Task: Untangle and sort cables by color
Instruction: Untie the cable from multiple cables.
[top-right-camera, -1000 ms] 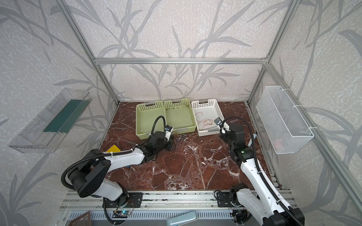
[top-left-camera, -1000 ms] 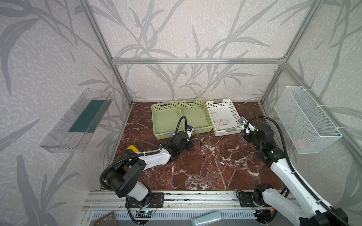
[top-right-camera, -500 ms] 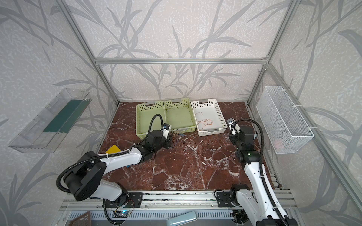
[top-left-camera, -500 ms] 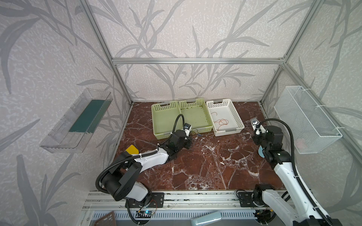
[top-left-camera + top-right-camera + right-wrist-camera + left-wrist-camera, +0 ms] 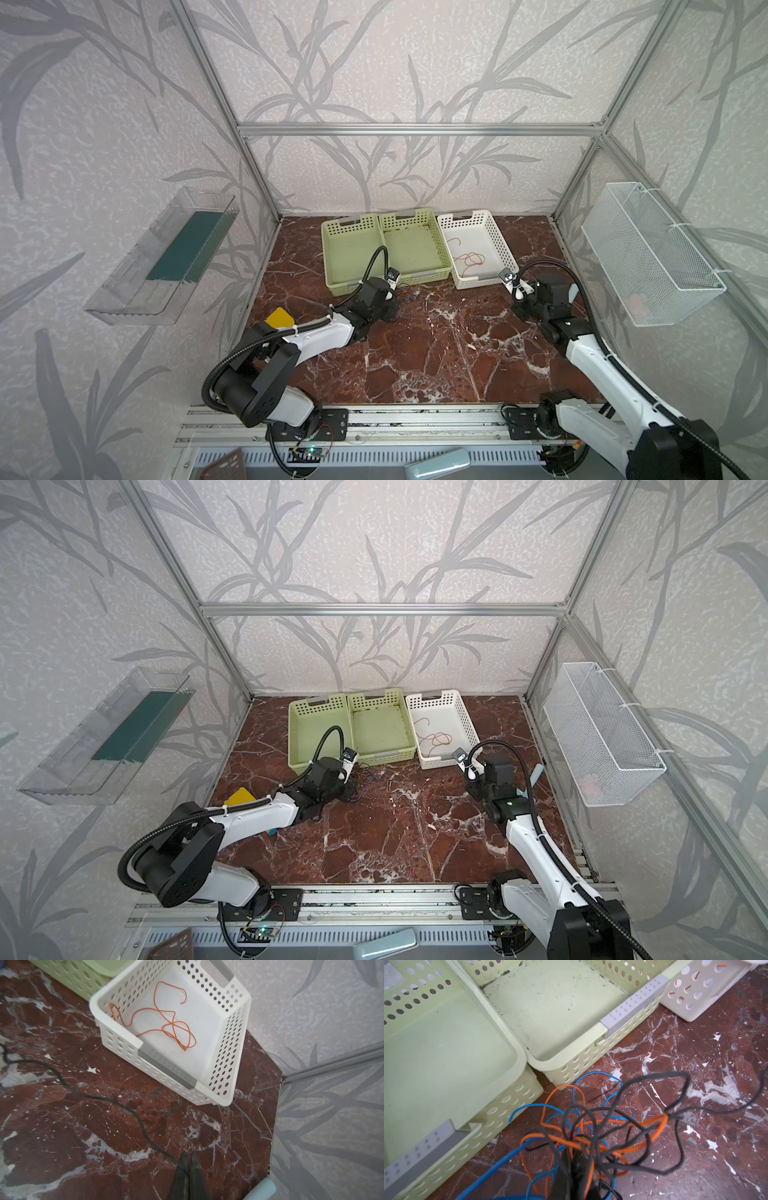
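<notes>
Left hand [image 5: 574, 1159]: clenched on a tangle of cables [image 5: 591, 1132], with blue, orange and dark strands knotted together right at the fingertips. Loops fan out from the grip over the red marble surface [image 5: 436, 353]. The tangle sits just in front of the two green baskets [image 5: 581, 1064], near the seam where they meet. In both top views it shows only as a small dark knot [image 5: 409, 296] beside the left wrist, and single strands are too thin to trace there.

Right hand [image 5: 189, 1155]: clenched, its tips pinching the end of one dark cable [image 5: 112, 1101]. That cable snakes away from the tips, low over the marble, and leaves the frame. Whether it touches the surface along its length, I cannot tell.

White basket [image 5: 228, 1043]: at the right end of the basket row and touching the middle green one. One orange cable [image 5: 172, 1024] lies loosely looped on its floor, all inside the walls and apart from the tangle. It is also seen in both top views [image 5: 436, 739].
</notes>
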`<action>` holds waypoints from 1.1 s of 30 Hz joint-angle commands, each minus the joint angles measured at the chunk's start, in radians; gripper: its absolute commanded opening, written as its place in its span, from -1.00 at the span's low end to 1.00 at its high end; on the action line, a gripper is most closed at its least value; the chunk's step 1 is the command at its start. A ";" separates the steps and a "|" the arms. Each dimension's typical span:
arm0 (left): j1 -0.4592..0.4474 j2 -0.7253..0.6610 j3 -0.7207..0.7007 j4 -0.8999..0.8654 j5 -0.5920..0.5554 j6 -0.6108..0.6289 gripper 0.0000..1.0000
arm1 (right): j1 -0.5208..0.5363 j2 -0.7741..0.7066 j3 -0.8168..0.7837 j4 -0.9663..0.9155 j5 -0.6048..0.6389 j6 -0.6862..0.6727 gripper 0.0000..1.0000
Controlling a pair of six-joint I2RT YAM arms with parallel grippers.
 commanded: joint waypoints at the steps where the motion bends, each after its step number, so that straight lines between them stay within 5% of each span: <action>1: -0.001 -0.031 0.042 -0.052 0.035 0.065 -1.00 | 0.002 0.013 -0.007 -0.004 0.081 0.043 -0.93; 7: -0.002 -0.045 0.048 -0.042 0.109 0.088 -1.00 | 0.002 0.080 -0.002 -0.017 0.091 0.088 -0.05; 13: -0.012 -0.048 0.062 -0.037 0.139 0.129 -1.00 | 0.005 0.070 0.018 -0.054 0.050 0.064 0.39; 17: -0.015 -0.053 0.073 -0.041 0.133 0.150 -1.00 | 0.012 0.008 -0.006 -0.031 -0.023 0.026 0.47; 20: -0.019 -0.060 0.077 -0.037 0.140 0.160 -1.00 | 0.034 -0.044 -0.022 0.003 -0.393 -0.030 0.43; 23: -0.025 -0.063 0.083 -0.038 0.140 0.169 -1.00 | 0.168 -0.018 -0.041 0.119 -0.556 0.003 0.41; 29: -0.036 -0.083 0.077 -0.030 0.136 0.174 -1.00 | 0.460 0.238 -0.039 0.402 -0.464 0.072 0.36; 33: -0.042 -0.097 0.075 -0.027 0.148 0.173 -1.00 | 0.568 0.400 0.077 0.369 -0.378 0.030 0.34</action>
